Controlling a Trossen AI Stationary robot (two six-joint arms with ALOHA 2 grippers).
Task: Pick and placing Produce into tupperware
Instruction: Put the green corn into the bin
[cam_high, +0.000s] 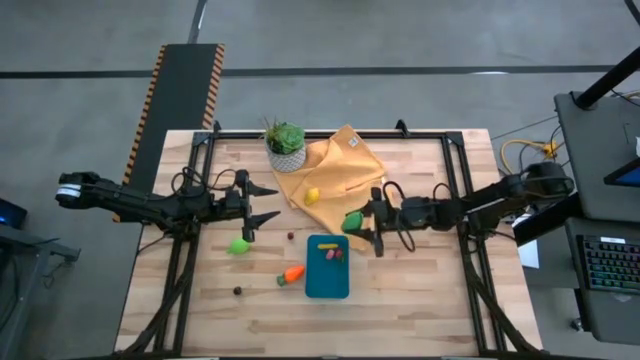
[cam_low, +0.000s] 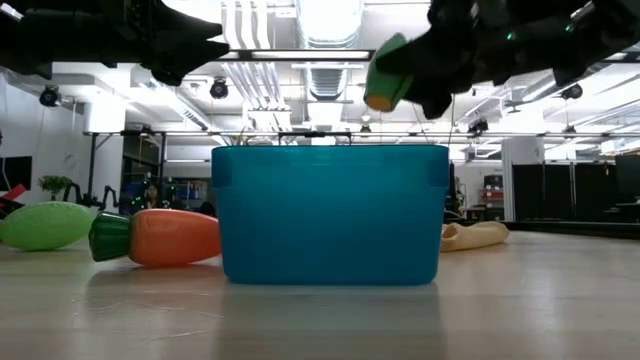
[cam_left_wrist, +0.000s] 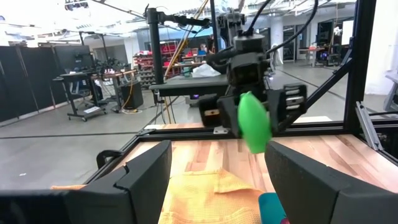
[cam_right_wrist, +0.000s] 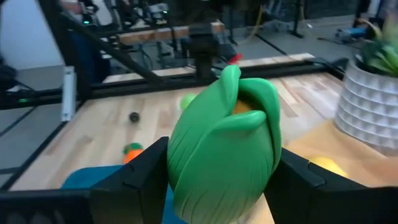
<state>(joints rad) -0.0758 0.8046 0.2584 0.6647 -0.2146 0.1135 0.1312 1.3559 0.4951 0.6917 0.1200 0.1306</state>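
My right gripper (cam_high: 364, 226) is shut on a green leafy toy vegetable (cam_right_wrist: 224, 143) with yellow showing inside, held in the air just past the far right corner of the teal tupperware (cam_high: 327, 280). The low view shows the toy vegetable (cam_low: 386, 74) above the tupperware's (cam_low: 330, 215) rim. An orange carrot (cam_high: 291, 273) and a lime-green piece (cam_high: 239, 245) lie on the table to the tupperware's left. A yellow piece (cam_high: 312, 196) rests on the mustard cloth (cam_high: 345, 165). My left gripper (cam_high: 266, 202) hangs open over the table's left half, touching nothing. My right gripper pinches the green vegetable by its two opposite sides (cam_right_wrist: 180, 168), one dark finger (cam_right_wrist: 140, 177) on each. The fingers come nearly level from the table's right. The vegetable is lifted clear of the table, its pointed end away from the wrist.
Small red and yellow pieces (cam_high: 331, 254) lie inside the tupperware. Two small dark pieces (cam_high: 291, 236) (cam_high: 238, 291) sit on the wood. A potted plant (cam_high: 285, 146) stands at the far side beside the cloth. Black frame rails (cam_high: 455, 190) run along the table's edges.
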